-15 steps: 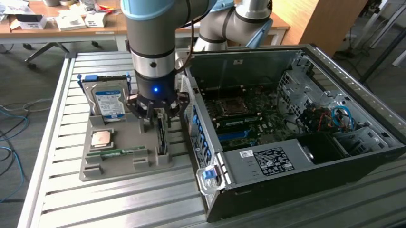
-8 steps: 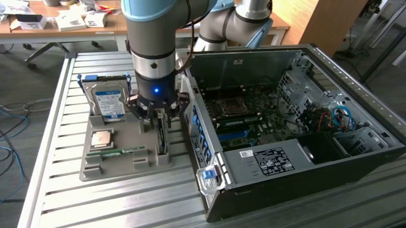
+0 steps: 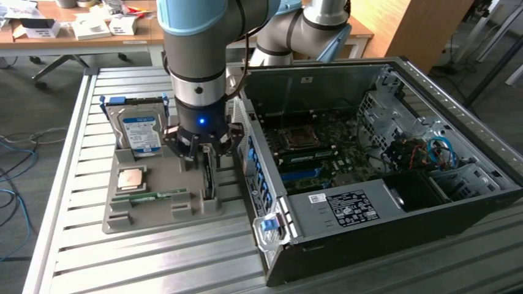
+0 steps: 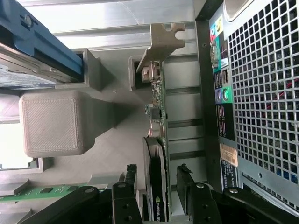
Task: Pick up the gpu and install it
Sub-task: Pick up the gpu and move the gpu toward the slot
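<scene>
The gpu stands on its long edge in a slot of the grey holder tray, not yet lifted. The tray sits on the slatted metal desk, at about nine o'clock from the open computer case in the exterior view.

The end effector hangs straight over that slot with its jaws spread. In the wrist view its two dark fingers straddle the card, one on each flat face. A sliver of tray shows between each finger and the card, so I judge them near it but not touching, and nothing is gripped.

The relation that matters is how the card's long axis lies against the gap between the jaws. In the exterior view the card runs roughly from twelve to six o'clock, about parallel to the near wall of the case. The gap lies along the same line, so the card's thin section faces the fingers and sits just below and between them.

The grey metal bracket is at the end of the card farther from the wrist camera. That is probably the twelve o'clock end in the exterior view, though the arm hides it there.

Also in the exterior view, the hard drive stands at about ten o'clock from the end effector. The green memory stick lies at about eight o'clock. Both are apart from the fingers.
</scene>
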`<action>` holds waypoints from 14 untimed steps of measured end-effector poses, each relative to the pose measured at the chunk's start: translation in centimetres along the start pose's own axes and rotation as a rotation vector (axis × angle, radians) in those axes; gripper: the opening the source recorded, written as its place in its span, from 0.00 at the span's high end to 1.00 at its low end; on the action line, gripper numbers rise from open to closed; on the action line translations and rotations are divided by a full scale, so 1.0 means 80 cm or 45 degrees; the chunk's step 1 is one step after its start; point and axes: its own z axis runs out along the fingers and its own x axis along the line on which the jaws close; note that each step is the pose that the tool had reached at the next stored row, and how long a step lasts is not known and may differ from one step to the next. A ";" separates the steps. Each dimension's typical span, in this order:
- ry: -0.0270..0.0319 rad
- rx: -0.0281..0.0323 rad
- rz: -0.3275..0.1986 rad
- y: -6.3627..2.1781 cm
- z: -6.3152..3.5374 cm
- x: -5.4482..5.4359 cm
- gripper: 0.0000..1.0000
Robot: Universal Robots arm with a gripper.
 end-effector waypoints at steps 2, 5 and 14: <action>-0.0002 -0.0002 0.000 0.000 0.001 0.000 0.53; -0.0003 -0.0002 0.000 0.000 0.002 0.002 0.53; 0.0000 0.0002 0.000 0.000 0.007 0.002 0.53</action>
